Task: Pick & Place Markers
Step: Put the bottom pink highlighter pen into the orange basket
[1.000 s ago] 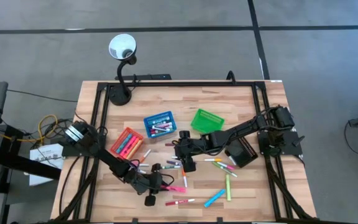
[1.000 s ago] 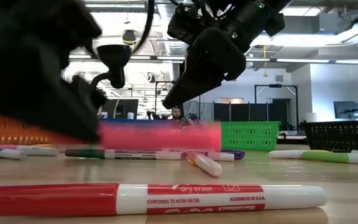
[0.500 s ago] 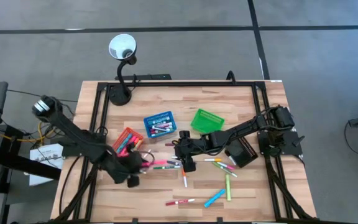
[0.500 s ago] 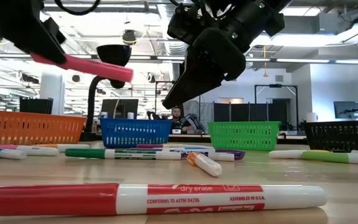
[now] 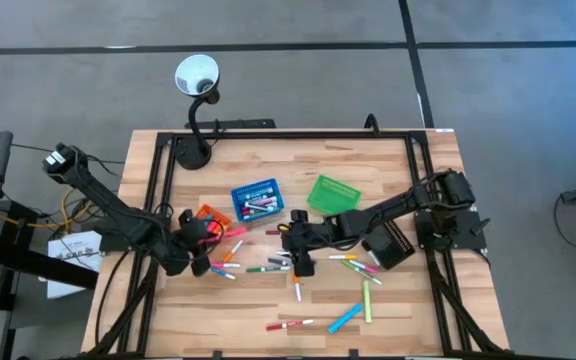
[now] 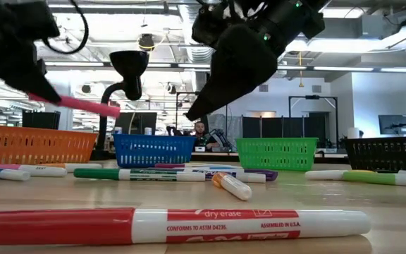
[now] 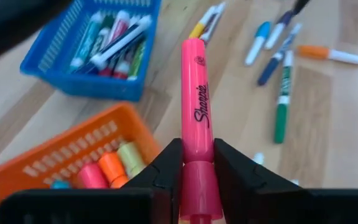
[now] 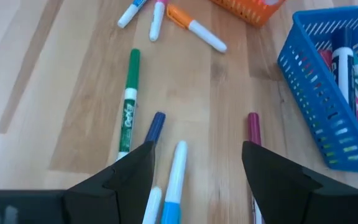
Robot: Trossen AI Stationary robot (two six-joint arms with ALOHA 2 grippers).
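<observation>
L gripper [image 7: 197, 171] clamped on pink marker [image 7: 195, 106], held above table just beside orange basket [image 7: 61, 158], w/ blue basket [image 7: 48, 62] beyond. R gripper [image 8: 194, 165] spread wide, empty, low over loose markers mid-table: green marker [image 8: 128, 102], blue marker [image 8: 174, 180]. More markers [image 5: 353, 290] scattered on table [image 5: 388, 175]; red marker [image 6: 168, 224] nearest low cam.

You had four mesh baskets on the wooden table [image 5: 388, 170]: an orange basket [image 5: 211, 214] toward the left, a blue basket [image 5: 255, 197] beside it, a green basket [image 5: 332, 192] near the middle, and a black basket [image 6: 393, 152] toward the right. A gooseneck lamp [image 5: 197, 78] stood at your table's far edge, its base [image 5: 190, 153] on the frame. Cables [image 5: 75, 201] and a labelled box [image 5: 73, 250] lay off the left side.
</observation>
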